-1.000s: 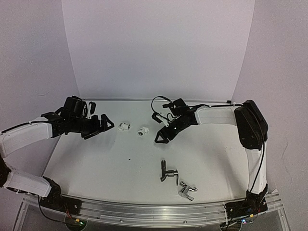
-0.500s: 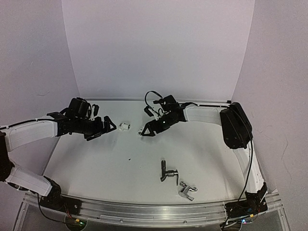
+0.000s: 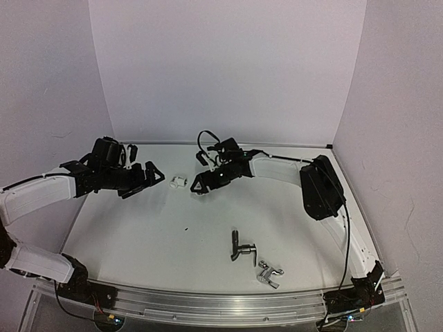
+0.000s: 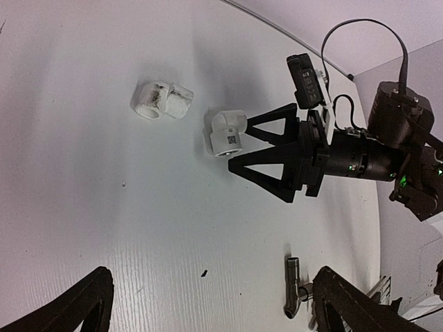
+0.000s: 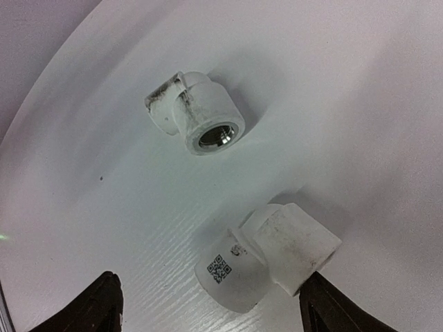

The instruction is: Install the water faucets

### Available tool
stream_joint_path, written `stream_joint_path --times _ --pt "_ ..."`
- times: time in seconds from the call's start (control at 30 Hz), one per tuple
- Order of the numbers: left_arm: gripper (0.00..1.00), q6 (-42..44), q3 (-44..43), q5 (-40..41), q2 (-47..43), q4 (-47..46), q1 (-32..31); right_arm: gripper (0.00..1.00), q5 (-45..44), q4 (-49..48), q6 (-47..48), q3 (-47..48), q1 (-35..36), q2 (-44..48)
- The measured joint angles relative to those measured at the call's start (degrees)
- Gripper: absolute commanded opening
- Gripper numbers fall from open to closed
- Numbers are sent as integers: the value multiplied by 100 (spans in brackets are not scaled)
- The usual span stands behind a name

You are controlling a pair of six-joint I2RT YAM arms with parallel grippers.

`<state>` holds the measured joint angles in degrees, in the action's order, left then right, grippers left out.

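Tabletop: plain white table (image 3: 138, 235), pale walls all round.
Left gripper (image 3: 151, 176): jaws wide, nothing in them, hanging just beside the grubby elbow fitting (image 3: 178, 182).
Right gripper (image 3: 198, 185): spread too, just short of the QR-stickered elbow fitting (image 5: 263, 266), not clamped.
Faucets: dark faucet (image 3: 239, 245) and chrome faucet (image 3: 270, 274) lie near the front edge, well apart from both grippers.
Risk: a lopsided squeeze on that round plastic could squirt or spin it away imo; the arms are close, so they might bump.

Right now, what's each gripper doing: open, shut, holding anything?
Left gripper: open, holding nothing.
Right gripper: open, fingers just short of a white fitting, not clamped.
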<state>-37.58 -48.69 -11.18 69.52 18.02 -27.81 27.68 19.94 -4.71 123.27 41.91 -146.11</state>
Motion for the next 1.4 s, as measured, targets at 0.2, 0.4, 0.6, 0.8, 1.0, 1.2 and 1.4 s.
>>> stream_joint_path --times 0.2,0.4,0.6,0.8,1.0,1.2,1.4 --pt "100 0 0 64 -23 9 0 82 -233 10 432 155 247 -118" --pt "100 -5 3 81 -81 9 0 74 -616 3 1204 140 651 -118" --pt "100 -53 18 81 -205 15 8 69 -875 -18 1853 6 1049 -118" --pt "100 -146 81 132 -272 122 90 85 -826 -267 2268 -659 1219 72" --pt "100 125 -21 93 274 194 163 90 -716 -172 2258 -2084 1105 1088" --pt "100 676 -816 -81 1505 270 168 90 -500 -100 2148 -3293 781 2212" --pt "100 1126 -1573 -259 2571 269 168 92 -386 -89 2049 -4396 161 3146"
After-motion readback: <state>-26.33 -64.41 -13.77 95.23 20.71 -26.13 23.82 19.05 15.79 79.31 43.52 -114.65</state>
